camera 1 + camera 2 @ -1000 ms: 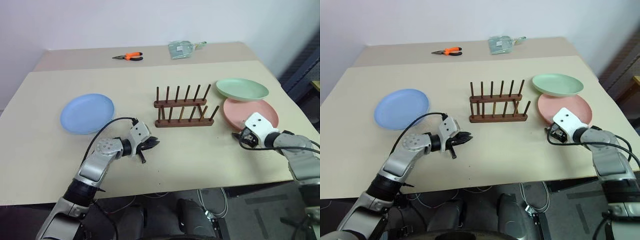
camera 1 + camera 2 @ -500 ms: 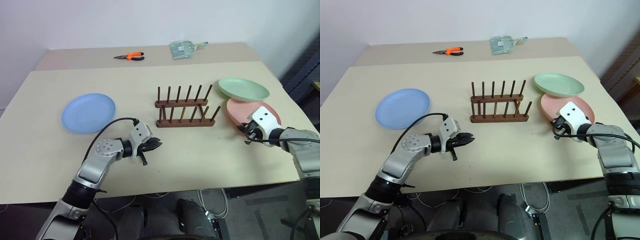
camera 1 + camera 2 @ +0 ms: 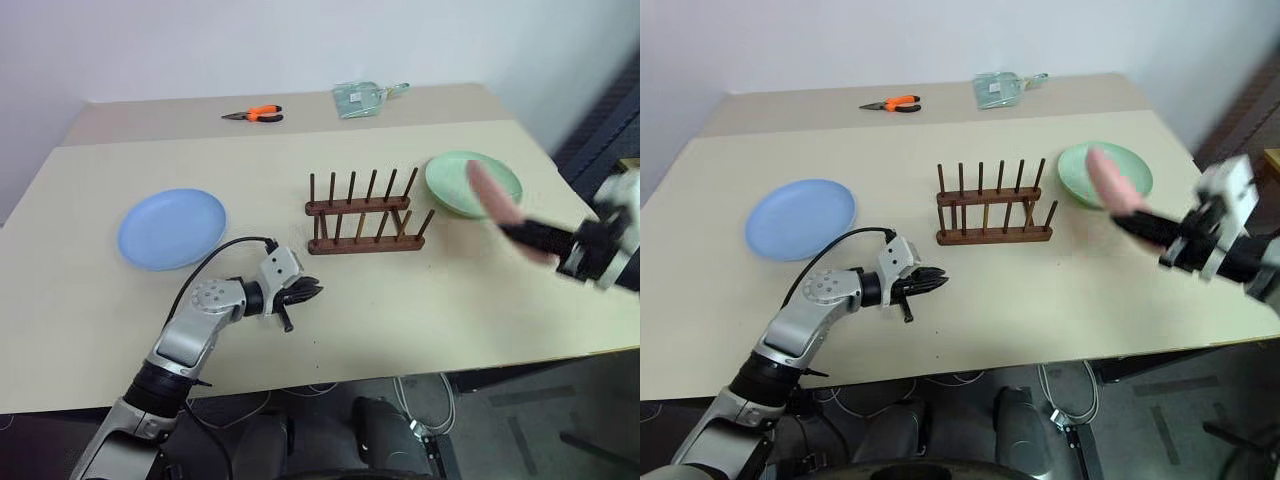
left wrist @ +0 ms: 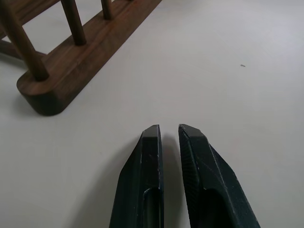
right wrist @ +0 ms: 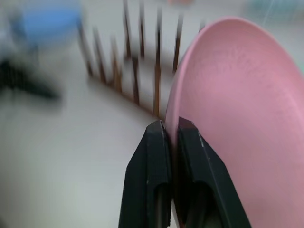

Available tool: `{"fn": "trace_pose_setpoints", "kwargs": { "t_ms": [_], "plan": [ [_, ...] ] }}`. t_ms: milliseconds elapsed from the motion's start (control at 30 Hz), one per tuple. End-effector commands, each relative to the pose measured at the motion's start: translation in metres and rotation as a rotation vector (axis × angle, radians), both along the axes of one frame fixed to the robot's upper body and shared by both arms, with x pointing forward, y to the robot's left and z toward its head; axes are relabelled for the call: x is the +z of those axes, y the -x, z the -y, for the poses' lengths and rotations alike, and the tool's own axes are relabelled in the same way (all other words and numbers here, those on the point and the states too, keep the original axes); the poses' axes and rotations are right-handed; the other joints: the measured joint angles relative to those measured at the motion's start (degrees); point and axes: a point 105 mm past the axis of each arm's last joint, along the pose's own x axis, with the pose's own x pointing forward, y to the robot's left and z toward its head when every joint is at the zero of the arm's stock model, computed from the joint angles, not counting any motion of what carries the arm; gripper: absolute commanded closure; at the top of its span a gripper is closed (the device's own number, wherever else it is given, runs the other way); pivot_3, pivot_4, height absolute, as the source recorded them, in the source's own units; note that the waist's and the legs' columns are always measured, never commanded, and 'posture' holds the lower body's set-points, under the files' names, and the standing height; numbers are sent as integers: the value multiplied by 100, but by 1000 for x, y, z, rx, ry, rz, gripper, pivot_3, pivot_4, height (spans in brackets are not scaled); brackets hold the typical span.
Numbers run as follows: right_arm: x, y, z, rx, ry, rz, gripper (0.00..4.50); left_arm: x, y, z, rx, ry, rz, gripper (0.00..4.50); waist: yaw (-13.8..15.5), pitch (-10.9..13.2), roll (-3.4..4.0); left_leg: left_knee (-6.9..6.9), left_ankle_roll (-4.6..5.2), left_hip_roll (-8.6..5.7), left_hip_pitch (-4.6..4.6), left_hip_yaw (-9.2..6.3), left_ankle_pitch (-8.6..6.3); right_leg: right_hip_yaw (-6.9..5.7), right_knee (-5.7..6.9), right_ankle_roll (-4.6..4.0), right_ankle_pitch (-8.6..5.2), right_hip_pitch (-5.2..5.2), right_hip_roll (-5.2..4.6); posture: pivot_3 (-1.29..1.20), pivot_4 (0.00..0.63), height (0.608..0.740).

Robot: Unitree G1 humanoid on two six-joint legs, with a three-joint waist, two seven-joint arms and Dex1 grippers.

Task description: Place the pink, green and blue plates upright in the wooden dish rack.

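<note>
The pink plate [image 5: 237,95] hangs tilted on edge above the table's right side, with my right gripper [image 5: 168,127] shut on its rim; in the head view it is a blurred pink streak [image 3: 493,200] in front of the green plate. The green plate [image 3: 450,178] lies flat on the table to the right of the wooden dish rack [image 3: 365,215], which stands with no plate in it. On the left lies the blue plate [image 3: 172,227], flat. My left gripper [image 3: 310,291] rests shut and holds nothing, just above the table in front of the rack's left end [image 4: 52,85].
Orange-handled pliers [image 3: 252,115] and a clear plastic packet [image 3: 362,97] lie at the back of the table. The table's right edge [image 3: 560,160] runs close behind the green plate.
My right gripper shut on the pink plate's rim, lifted it off the table and turned it on edge. The green plate, which leaned on it, now lies flat. The left arm stayed still.
</note>
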Motion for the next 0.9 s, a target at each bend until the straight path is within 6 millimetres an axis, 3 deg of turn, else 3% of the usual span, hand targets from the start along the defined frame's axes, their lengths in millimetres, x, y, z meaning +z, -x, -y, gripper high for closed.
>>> {"fn": "trace_pose_setpoints", "kwargs": {
  "t_ms": [33,167,467,900],
  "plan": [
    [45,10,-16,92,-215,120,4471,7,0,4,-23,9,30,3909,36,2,-3,1,0,1,-5,-4,0,-3,-2,-1,1,0,0,0,150,740],
    [69,0,-47,231,-490,130,4471,17,-2,6,-37,64,24,3909,19,2,-5,0,0,-7,-11,0,0,1,-12,-16,12,0,-9,0,150,740],
    [49,-36,-45,170,-686,-58,4471,52,16,3,-91,260,6,3909,2,3,-1,-3,1,-7,-13,-1,0,0,-11,-17,12,-4,-10,0,150,740],
    [11,-69,-53,52,-736,-253,4471,50,15,3,-73,248,9,3909,-8,3,3,-5,2,-5,-9,0,0,1,-4,-18,12,-5,-5,0,150,740]
  ]
}}
